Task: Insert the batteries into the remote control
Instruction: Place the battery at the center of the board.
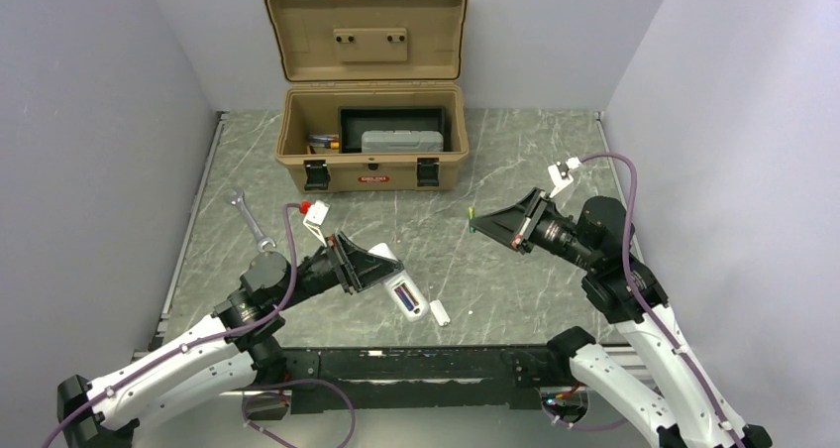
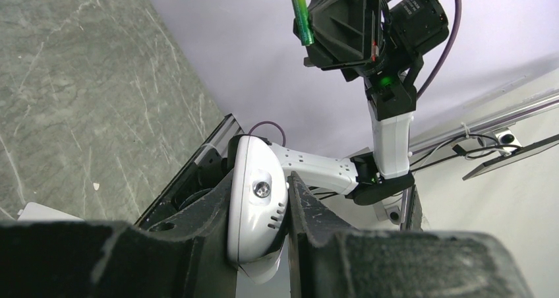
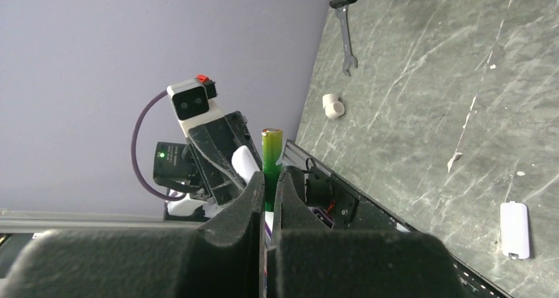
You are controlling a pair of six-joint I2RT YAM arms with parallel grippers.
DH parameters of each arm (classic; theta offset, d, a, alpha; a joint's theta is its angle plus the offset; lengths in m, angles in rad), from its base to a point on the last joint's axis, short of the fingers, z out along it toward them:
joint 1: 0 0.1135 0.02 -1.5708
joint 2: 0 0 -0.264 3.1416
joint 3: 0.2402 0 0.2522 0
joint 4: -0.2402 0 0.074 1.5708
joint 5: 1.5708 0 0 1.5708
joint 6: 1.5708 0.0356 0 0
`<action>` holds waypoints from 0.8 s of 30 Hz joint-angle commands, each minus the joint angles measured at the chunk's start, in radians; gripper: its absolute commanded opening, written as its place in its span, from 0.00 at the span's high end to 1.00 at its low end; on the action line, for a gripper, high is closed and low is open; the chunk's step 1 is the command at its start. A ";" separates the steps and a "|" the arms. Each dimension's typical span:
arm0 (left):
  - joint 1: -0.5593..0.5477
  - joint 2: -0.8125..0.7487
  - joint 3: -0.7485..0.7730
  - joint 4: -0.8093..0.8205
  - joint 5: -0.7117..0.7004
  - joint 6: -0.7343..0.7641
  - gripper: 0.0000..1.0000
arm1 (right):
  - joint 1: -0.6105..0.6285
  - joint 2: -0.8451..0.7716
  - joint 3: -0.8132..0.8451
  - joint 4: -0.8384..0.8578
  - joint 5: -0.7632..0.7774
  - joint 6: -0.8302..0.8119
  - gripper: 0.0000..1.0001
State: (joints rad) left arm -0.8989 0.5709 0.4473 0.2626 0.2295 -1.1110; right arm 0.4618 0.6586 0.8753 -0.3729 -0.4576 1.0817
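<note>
Left tool [image 1: 392,273] pinched, aimed right; right tool [image 1: 478,222] pinched (aimed left, raised).

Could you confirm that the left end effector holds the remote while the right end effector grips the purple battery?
Not quite: the right end effector grips the green battery, as the right wrist view shows. The left end effector does hold the remote.

Left arm [image 1: 168,369], right arm [image 1: 649,364]: white shells, black joints, purple cable [image 1: 288,250], white wrist camera [image 1: 316,212]; left tool [image 1: 393,270] and right tool [image 1: 478,226] black, wedge-shaped.
</note>
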 commanded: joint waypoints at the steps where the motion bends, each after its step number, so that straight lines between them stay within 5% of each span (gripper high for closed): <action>1: 0.002 -0.014 0.051 0.032 -0.007 0.006 1.00 | 0.004 -0.015 0.040 -0.013 -0.019 0.023 1.00; 6: 0.003 -0.021 0.043 0.097 0.025 0.028 1.00 | 0.005 -0.006 -0.009 -0.016 -0.020 -0.033 1.00; 15: 0.002 -0.062 0.035 0.162 0.092 0.140 1.00 | 0.006 -0.030 -0.103 -0.030 0.037 -0.437 1.00; 24: 0.002 -0.087 0.054 0.179 0.159 0.236 1.00 | 0.005 -0.092 -0.188 0.072 -0.034 -0.517 1.00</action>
State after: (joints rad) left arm -0.8982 0.4889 0.4473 0.3923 0.3389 -0.9482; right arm 0.4618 0.5850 0.6960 -0.3901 -0.4568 0.6315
